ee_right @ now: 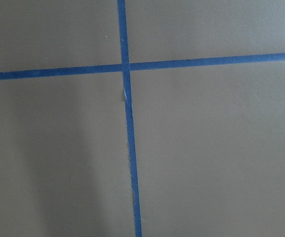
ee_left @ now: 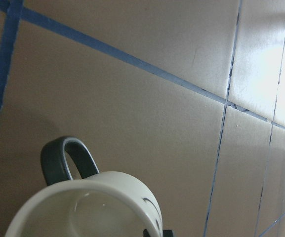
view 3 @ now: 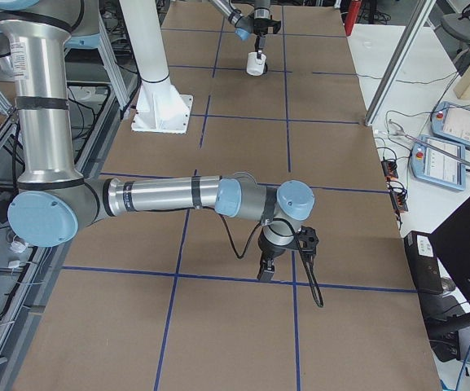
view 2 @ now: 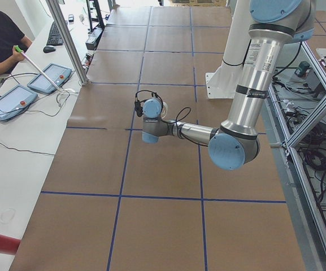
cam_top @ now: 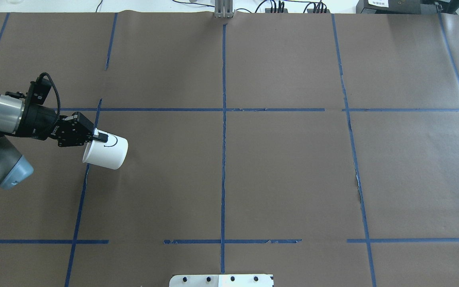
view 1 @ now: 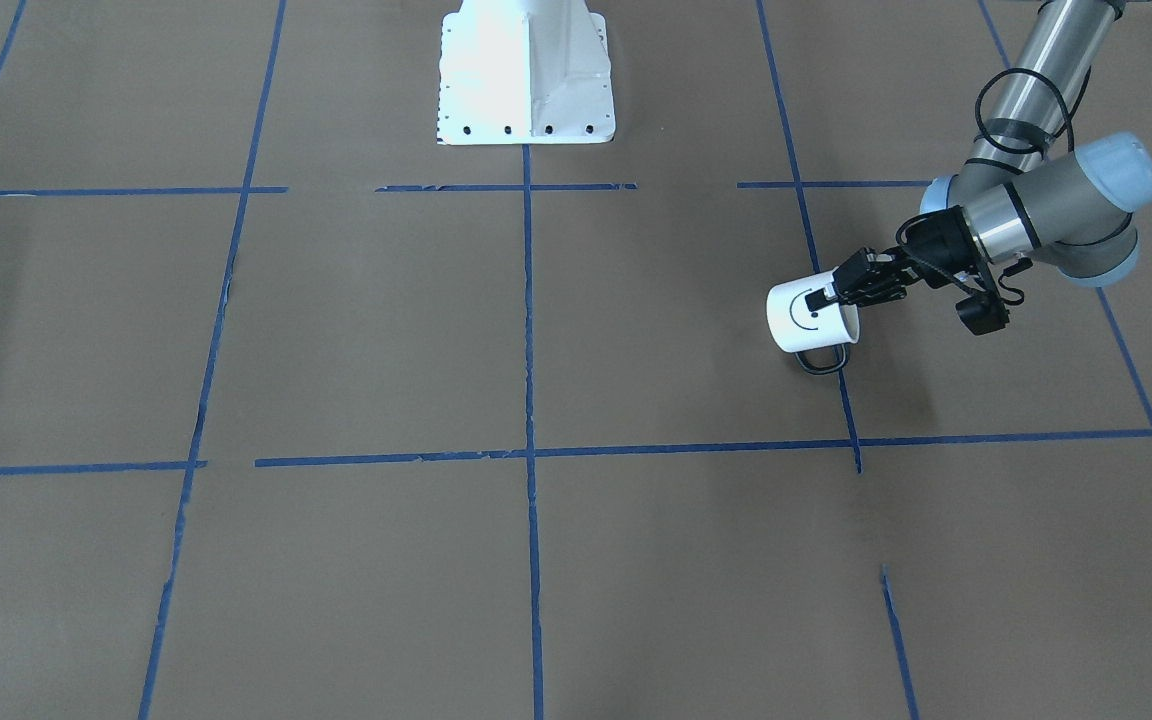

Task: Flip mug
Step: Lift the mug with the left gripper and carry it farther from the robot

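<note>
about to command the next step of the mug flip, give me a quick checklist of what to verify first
1. Left gripper pinching the mug at its rim: ok.
2. Mug fully turned over: not ok, it is tilted sideways.
3. Handle off the table: cannot tell, it points down at it.
4. Right gripper well away from the mug: ok.
5. Right gripper open or shut: open.
</note>
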